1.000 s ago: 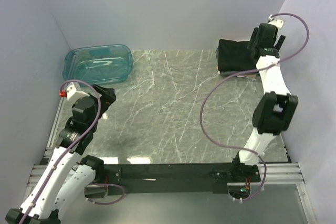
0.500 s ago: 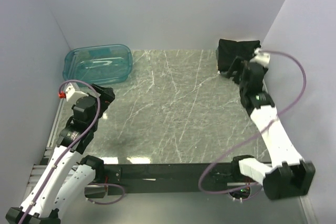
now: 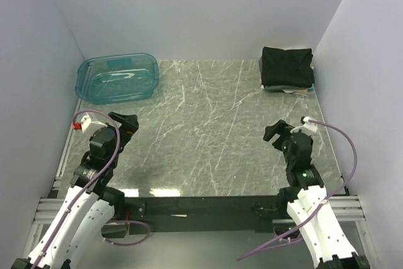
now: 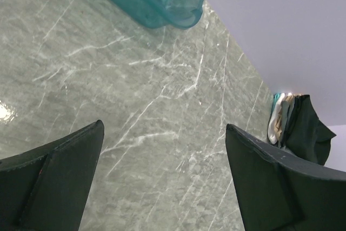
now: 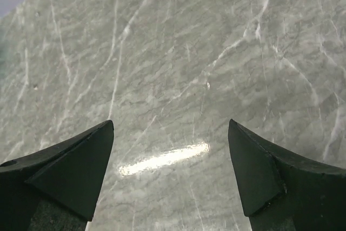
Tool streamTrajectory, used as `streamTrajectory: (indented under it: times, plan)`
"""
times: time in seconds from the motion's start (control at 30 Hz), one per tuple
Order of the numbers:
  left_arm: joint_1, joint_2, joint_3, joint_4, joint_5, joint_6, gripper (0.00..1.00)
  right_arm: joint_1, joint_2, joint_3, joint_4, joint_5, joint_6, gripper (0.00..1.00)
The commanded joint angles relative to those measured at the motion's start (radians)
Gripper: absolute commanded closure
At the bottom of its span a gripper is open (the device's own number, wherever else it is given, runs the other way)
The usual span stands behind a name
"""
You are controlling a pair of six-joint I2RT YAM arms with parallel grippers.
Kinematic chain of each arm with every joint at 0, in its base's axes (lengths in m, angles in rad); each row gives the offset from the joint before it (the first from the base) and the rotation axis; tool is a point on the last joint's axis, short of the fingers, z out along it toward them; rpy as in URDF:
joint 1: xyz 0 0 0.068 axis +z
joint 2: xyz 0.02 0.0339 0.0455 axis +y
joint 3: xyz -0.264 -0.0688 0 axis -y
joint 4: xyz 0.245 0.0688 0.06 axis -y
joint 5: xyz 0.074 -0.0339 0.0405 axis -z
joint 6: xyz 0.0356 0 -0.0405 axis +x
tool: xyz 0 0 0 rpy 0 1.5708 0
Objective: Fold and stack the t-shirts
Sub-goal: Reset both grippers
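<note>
A stack of folded t-shirts sits in the far right corner of the tabletop. A black one lies on top, and paler layers show along its edge in the left wrist view. A see-through teal bin stands in the far left corner and looks empty from above.

Both my arms are raised over the near half, one towards each near corner, well apart from the stack and the bin. I see no loose shirt on the stone, so I judge the folding and stacking all but done, with only parking or a last tidy to come. To do that well I should keep both arms on their own sides and stay clear of the stack. If a layer needs squaring, I should press it from above and not drag it.

My left jaws are wide apart, hold nothing and touch nothing. My right jaws are equally wide apart and empty, with only bare stone between them.
</note>
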Motion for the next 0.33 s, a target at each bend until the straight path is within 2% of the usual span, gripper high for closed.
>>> streamTrajectory:
  times: [0.0, 0.3]
  plan:
    - [-0.003, -0.014, -0.022, 0.037, 0.021, -0.034, 0.00, 0.000, -0.081, 0.018, 0.046, -0.009, 0.012, 0.08]
    - [-0.003, 0.009, -0.017, 0.030, 0.011, -0.023, 0.01, 0.000, -0.131, 0.011, 0.037, 0.051, 0.027, 0.08]
